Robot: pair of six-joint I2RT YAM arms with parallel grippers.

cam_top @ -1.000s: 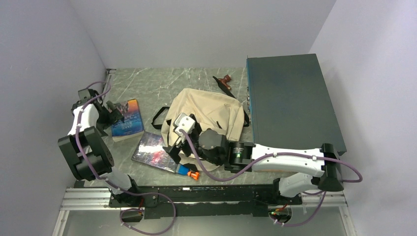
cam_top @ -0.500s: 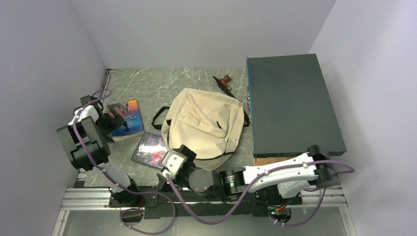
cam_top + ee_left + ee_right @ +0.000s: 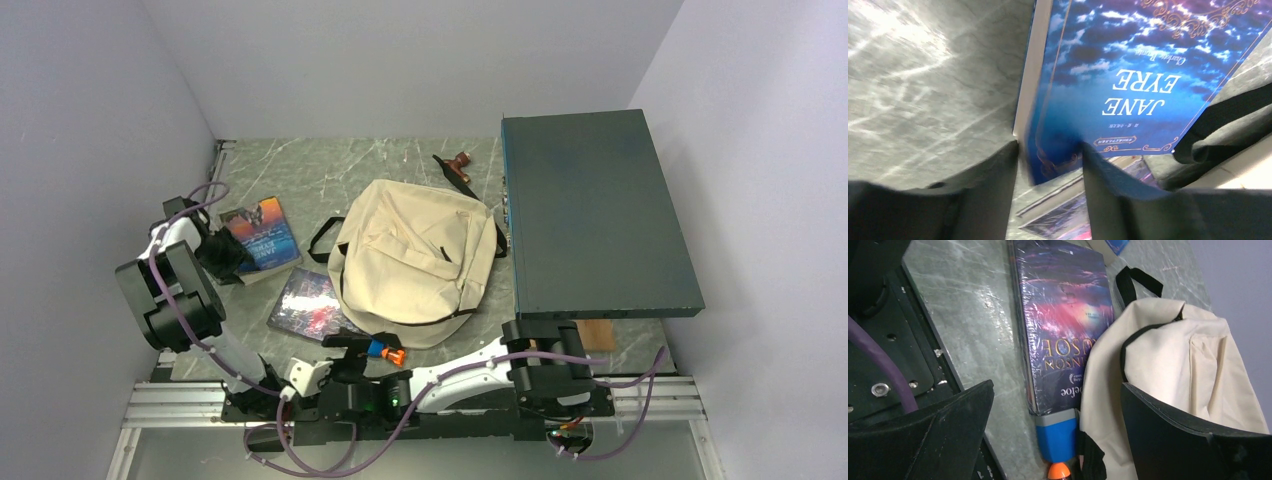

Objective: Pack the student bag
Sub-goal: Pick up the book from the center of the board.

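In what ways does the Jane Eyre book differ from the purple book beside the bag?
The Jane Eyre book has a blue cloudy cover; the purple book is purple and pink. Jane Eyre's corner sits between the fingers of the left gripper, seemingly clamped; nothing holds the purple book. Jane Eyre is apart from the student bag; the purple book's edge is tucked under it. Both are outside the bag, unpacked.
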